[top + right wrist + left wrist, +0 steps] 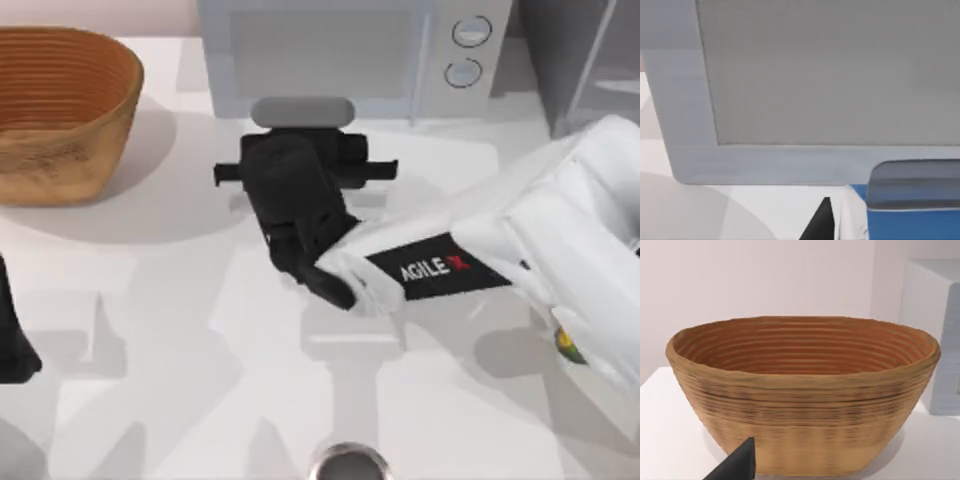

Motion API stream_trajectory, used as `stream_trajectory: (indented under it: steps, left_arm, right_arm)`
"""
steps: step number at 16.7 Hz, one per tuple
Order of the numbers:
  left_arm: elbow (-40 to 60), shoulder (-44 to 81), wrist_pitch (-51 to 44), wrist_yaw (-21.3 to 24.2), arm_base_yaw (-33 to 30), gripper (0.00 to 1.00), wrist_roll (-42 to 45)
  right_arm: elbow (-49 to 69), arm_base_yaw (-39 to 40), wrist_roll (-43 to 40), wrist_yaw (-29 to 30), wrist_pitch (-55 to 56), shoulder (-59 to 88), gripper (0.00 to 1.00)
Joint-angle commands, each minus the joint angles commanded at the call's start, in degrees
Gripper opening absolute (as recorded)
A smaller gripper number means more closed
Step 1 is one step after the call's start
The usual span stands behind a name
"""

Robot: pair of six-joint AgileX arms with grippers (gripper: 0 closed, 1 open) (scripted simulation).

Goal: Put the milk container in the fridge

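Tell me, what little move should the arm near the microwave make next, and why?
Probably ease the right gripper toward the fridge with the milk container. The gripper already holds the carton in front of the microwave. The left gripper sits parked at the table's left edge.

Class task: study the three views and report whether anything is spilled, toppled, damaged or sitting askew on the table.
Nothing stands out. The basket stands upright at the table's left, the microwave sits square at the back, and the right gripper is in front of it at the milk container. The tabletop shows no spill.
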Motion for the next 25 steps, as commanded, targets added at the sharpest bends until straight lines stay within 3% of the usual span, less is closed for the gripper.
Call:
stream_trajectory:
  steps: [5,13,19,25]
  left_arm:
    - [0.0,0.0,0.0,0.0,0.0,1.0,0.0]
    - [0.0,0.0,0.0,0.0,0.0,1.0,0.0]
    - [0.0,0.0,0.0,0.0,0.0,1.0,0.0]
    - [0.0,0.0,0.0,0.0,0.0,1.0,0.0]
  right_arm:
    - [2.1,0.0,0.0,0.0,-12.9,-10.8,0.0]
    - [0.6,-0.7,0.1,-1.4,-14.0,-13.5,0.0]
    - [-17.5,-8.5,-1.2,-13.8,-16.3,-33.3,0.0]
    - [-44.9,-21.5,-4.2,-29.5,-21.9,-71.8,0.0]
